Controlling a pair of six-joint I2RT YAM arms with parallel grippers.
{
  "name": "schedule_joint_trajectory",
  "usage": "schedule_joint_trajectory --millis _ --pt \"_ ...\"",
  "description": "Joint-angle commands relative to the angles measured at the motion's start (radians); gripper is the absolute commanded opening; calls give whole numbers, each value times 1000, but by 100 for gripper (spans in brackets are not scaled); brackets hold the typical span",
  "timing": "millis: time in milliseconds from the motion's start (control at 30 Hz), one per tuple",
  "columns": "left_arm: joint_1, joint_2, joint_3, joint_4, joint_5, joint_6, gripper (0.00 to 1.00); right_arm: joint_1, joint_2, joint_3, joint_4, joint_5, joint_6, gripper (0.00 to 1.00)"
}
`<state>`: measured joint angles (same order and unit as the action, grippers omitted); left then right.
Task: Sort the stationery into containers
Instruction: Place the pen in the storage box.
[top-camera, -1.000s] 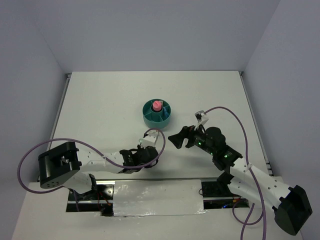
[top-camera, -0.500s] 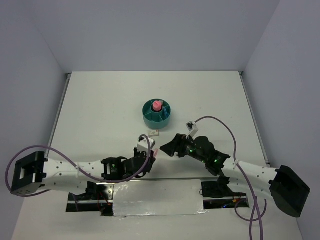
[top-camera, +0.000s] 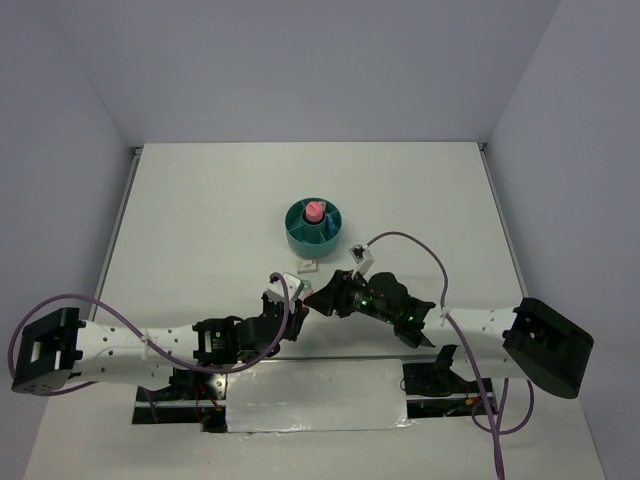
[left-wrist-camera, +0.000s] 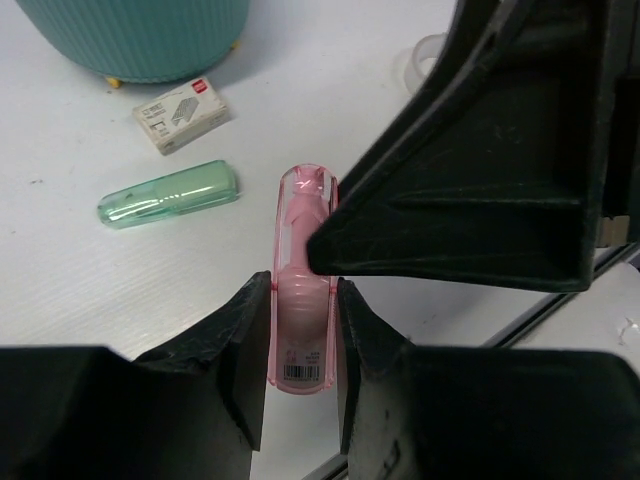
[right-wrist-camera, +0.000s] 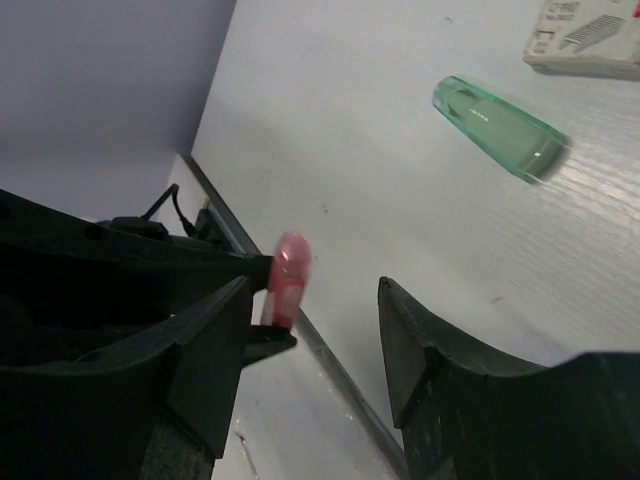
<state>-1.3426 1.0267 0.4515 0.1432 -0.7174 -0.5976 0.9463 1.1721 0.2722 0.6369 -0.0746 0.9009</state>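
Grip: left fingers (left-wrist-camera: 245, 365) clamp pink capsule (left-wrist-camera: 300, 212) | right fingers (left-wrist-camera: 480, 180) apart, empty, part-covering it

Pink capsule (left-wrist-camera: 302, 290): see-through plastic, glossy, w/ paper barcode label at near end. Green capsule (left-wrist-camera: 168, 195): same clear glossy plastic. Small box (left-wrist-camera: 180, 116): printed card, matt. Teal organiser (left-wrist-camera: 150, 40): plastic, fine vertical ribs, satin finish. Tape ring (left-wrist-camera: 425, 65), far right: prob. clear plastic, mostly hidden. Table (left-wrist-camera: 120, 290): white, matt, faint lined texture. Left gripper (left-wrist-camera: 302, 300) and right gripper (right-wrist-camera: 315, 300): black plastic, matt, slightly grainy. Strip along near edge (top-camera: 310, 395): silvery, shiny, wrinkled, foil-like.
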Motion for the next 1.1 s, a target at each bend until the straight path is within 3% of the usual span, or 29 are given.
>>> schedule_joint_trajectory --millis 0,333,500,533,567,600,667,700,867,933,1033,1067 --pt "-7 7 -4 104 12 22 0 19 8 48 98 10 3 61" --pt "-7 -17 -16 148 15 47 0 23 -25 71 60 42 -19 59" --pt "-7 -33 -27 188 52 71 0 25 43 104 93 33 -19 40" --pt "-7 -33 -31 194 59 74 0 25 55 108 98 32 -22 32" --pt "-7 -34 -34 200 73 82 2 25 60 116 101 29 -33 16" --pt "-7 -34 -34 199 75 82 13 25 60 117 99 27 -40 0" --pt "-7 -33 -27 179 56 61 48 23 43 124 90 35 -59 0" --pt "-7 -33 -13 161 14 47 96 19 15 125 66 42 -98 0" --pt "-6 -13 77 -77 -115 -89 99 -107 -113 199 -165 238 -379 0" --pt "2 10 111 -266 -201 -225 99 -164 -130 234 -192 309 -451 0" --pt "25 33 151 -440 -246 -383 99 -237 -123 286 -195 375 -557 0" --pt "31 36 156 -456 -246 -402 99 -248 -114 301 -175 459 -580 0"
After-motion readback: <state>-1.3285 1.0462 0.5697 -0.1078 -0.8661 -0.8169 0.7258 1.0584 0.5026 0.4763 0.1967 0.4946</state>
